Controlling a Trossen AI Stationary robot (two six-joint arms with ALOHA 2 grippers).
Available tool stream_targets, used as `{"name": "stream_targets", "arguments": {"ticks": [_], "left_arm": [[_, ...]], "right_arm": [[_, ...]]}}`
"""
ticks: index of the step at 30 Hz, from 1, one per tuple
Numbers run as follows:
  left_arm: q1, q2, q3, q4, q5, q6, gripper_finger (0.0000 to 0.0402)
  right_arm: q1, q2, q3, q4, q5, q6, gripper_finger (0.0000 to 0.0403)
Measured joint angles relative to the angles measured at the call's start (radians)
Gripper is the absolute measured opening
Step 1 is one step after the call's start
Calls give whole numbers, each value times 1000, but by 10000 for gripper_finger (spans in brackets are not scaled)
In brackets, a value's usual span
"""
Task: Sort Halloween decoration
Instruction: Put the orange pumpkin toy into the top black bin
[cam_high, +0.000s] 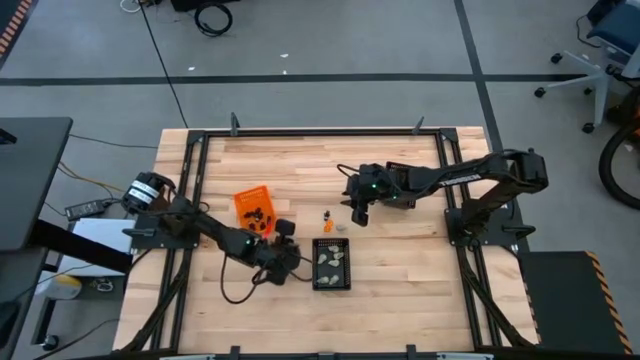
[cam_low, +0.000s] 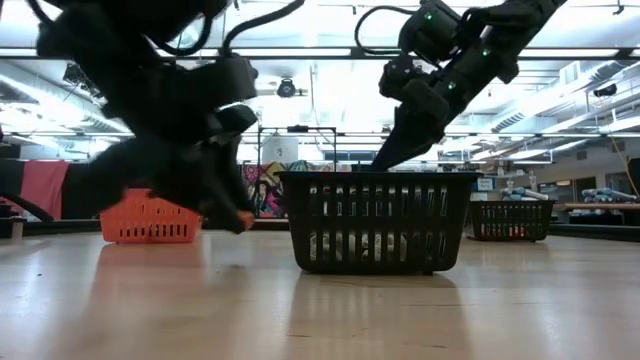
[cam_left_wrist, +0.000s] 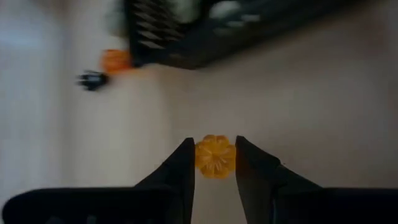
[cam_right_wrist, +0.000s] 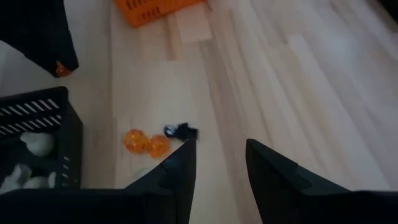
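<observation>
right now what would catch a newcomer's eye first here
Probably the little orange pumpkin piece pinched between the left gripper's fingers, just beside the black mesh bin near the table's front edge. Next, the orange bin to the left of the middle, with dark pieces inside. The right gripper hangs open above a few loose orange and black pieces on the wood.

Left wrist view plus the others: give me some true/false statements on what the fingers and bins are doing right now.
1. The left gripper fingers are shut on an orange pumpkin piece. True.
2. The right gripper holds a black piece. False: its fingers are open and empty.
3. The black mesh bin holds pale pieces. True.
4. The orange bin holds pale pieces. False: dark ones.
5. No pieces remain on the table. False: loose orange pieces remain.
</observation>
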Motion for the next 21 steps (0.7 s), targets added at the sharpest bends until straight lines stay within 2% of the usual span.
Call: {"name": "stream_targets", "arguments": {"ticks": [4,9,15,21], "left_arm": [[42,-1,0,44,-66,61,94],[125,-2,1,161,-67,166,94],[234,-2,2,296,44,255,94],[314,8,40,352,101,329,94]], "right_arm": [[0,-57,0,-73,54,16,143],[0,-121,0,-160,89,38,143],[2,-202,0,-279,132,62,143],[4,-266,-86,-226,179,80,143]]}}
